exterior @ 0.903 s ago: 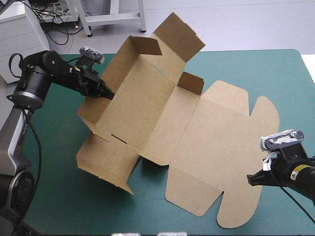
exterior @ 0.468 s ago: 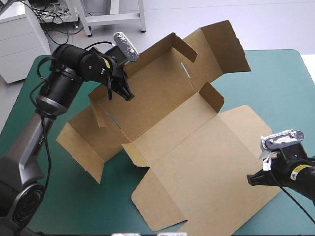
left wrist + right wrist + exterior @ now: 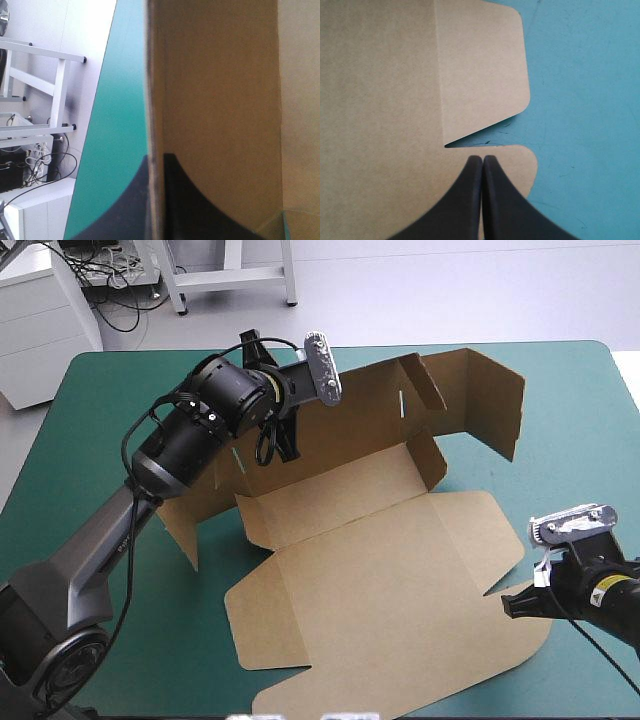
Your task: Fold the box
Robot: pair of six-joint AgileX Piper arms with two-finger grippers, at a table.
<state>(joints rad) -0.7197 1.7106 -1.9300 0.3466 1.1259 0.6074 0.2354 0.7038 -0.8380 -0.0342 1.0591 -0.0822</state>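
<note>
Teal-green cover [image 3: 105, 400] under creased brown box [image 3: 380, 580], left fingers [image 3: 195, 210] astride wall [image 3: 220, 100].

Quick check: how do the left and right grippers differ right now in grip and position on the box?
The left gripper is shut on the box, its raised wall between the fingers; the right gripper is shut with nothing between. The left gripper hangs high toward the table's far side; the right gripper sits low near the right edge, over a rounded tab. Both are at the box's border.
</note>
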